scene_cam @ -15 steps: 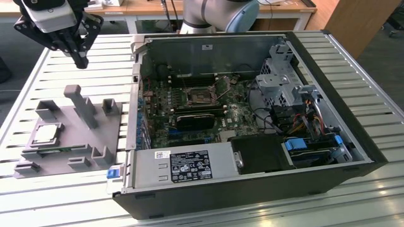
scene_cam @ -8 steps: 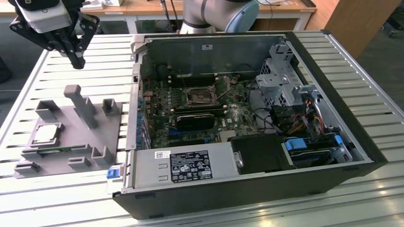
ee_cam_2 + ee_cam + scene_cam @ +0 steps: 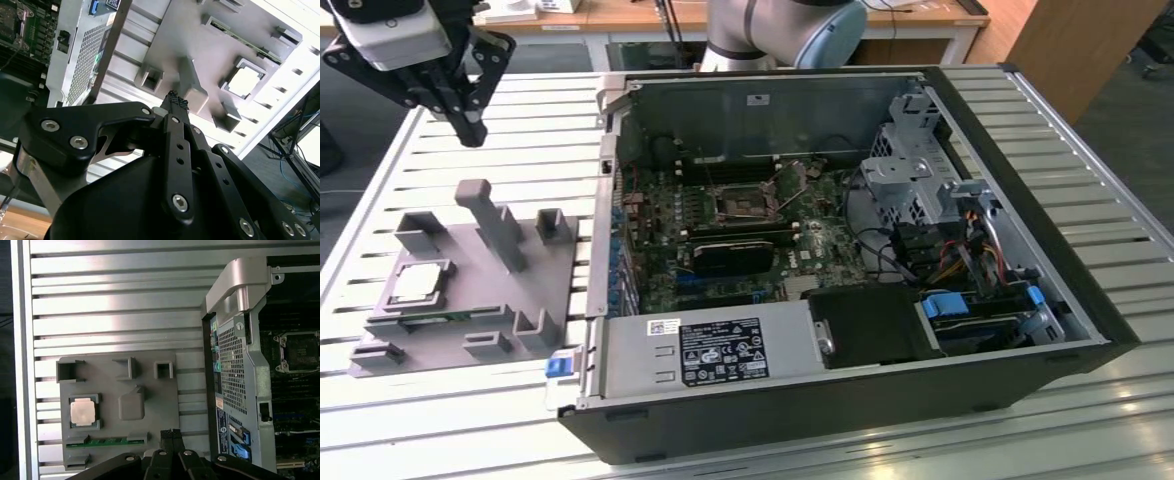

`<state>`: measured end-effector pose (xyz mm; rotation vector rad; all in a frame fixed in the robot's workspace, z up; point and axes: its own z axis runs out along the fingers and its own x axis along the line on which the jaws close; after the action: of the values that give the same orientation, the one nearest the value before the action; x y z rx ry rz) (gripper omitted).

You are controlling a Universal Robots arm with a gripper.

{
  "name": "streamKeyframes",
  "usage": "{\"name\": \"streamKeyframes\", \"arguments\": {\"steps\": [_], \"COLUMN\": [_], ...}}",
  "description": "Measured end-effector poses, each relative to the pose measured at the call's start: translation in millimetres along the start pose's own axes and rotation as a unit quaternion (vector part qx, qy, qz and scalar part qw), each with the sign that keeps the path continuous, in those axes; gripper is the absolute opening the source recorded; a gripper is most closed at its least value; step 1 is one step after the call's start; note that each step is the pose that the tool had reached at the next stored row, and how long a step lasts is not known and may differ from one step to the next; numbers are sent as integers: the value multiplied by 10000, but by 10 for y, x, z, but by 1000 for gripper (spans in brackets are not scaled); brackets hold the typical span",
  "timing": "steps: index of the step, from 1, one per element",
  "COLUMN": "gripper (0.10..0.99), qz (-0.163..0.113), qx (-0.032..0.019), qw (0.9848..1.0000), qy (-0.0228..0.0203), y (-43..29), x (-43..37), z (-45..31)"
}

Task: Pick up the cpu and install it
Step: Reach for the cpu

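The cpu (image 3: 420,283) lies flat, metal top up, in a square pocket of the grey tray (image 3: 487,292). The tray sits on the slatted worktop (image 3: 454,420) just beside the open case (image 3: 854,415). The pocket's raised corners seem meant to keep the chip square and in a known spot, with its edges free for a grip from above. The case lies on its side with the board facing up, so the bare socket (image 3: 750,200) can be reached by a straight descent. The claw (image 3: 470,128) hangs high over the worktop, well apart from the cpu. In the exterior view it is above and beyond the tray's far edge. It points down with a slight tilt, its fingers drawn together to a narrow tip and holding nothing. In both wrist views the closed tip shows ahead of the black linkage, with the cpu (image 3: 83,412) off to one side of it rather than beneath. The pick-up has not yet begun.
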<state>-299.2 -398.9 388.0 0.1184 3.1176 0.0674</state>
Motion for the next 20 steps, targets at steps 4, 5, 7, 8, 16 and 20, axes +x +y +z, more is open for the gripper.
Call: {"name": "streamKeyframes", "arguments": {"steps": [4, 5, 7, 8, 16, 20], "gripper": [106, 106, 106, 106, 106, 106], "qz": [0, 0, 0, 0, 0, 0], "qx": [0, 0, 0, 0, 0, 1], "qw": [10000, 10000, 10000, 10000, 10000, 10000], "qy": [1, 2, 2, 3, 6, 9], "y": [-5, -6, -9, -10, -19, -24], "x": [63, 78, 109, 125, 250, 310], "z": [1, 1, 1, 1, 1, 1]}}
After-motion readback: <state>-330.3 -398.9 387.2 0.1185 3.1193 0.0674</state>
